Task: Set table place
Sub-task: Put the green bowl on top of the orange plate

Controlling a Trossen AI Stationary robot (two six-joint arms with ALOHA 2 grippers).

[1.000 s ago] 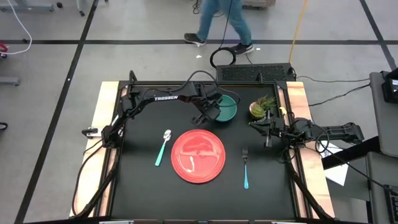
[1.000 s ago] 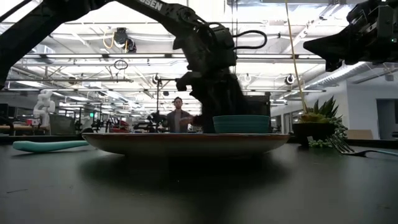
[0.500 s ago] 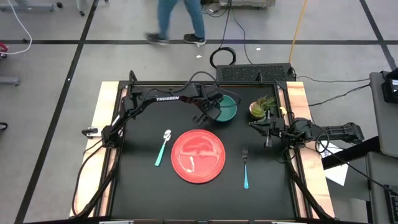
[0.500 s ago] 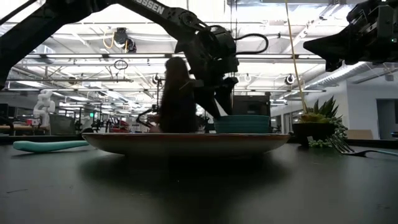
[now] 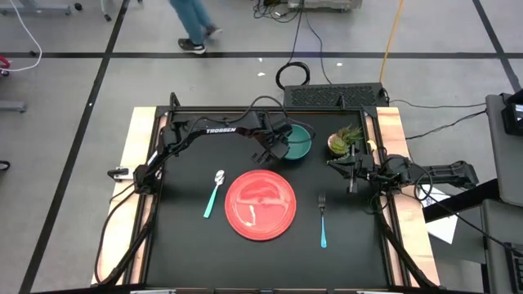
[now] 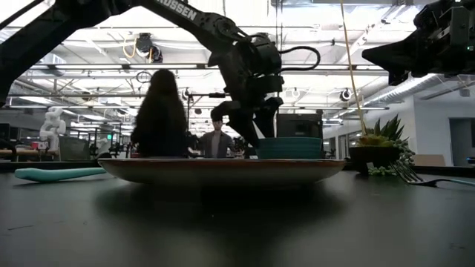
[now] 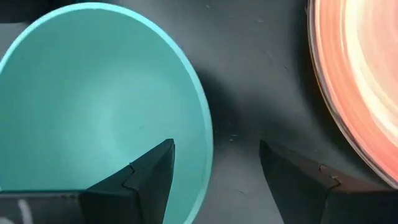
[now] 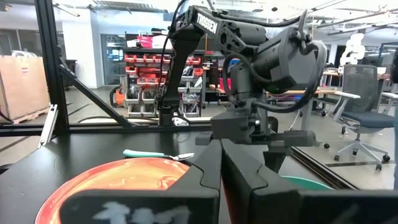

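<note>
The teal bowl (image 5: 299, 144) stands on its base on the black table (image 5: 188, 245) at the far middle, beside the potted plant (image 5: 343, 141). My left gripper (image 7: 214, 149) is open at the bowl's near-left rim (image 7: 205, 124): one finger stands over the bowl's inside, the other over the table outside it. I cannot tell whether they touch it. The red plate (image 5: 260, 204) lies in the table's middle, with the mint-handled spoon (image 5: 214, 194) to its left and the blue-handled fork (image 5: 323, 219) to its right. My right gripper (image 8: 221, 149) is shut and empty, held above the table at the right edge.
The potted plant (image 6: 378, 152) stands right of the bowl, between the two arms. Wooden strips (image 5: 135, 155) run along the table's left and right sides. A person (image 5: 192, 20) walks on the floor beyond the far edge. Bare tabletop lies along the near side.
My left gripper has shifted a little at the bowl's rim; it was blurred a second ago and is steady now. The bowl, plate, spoon and fork have stayed in place. The person beyond the far edge has walked toward the left.
</note>
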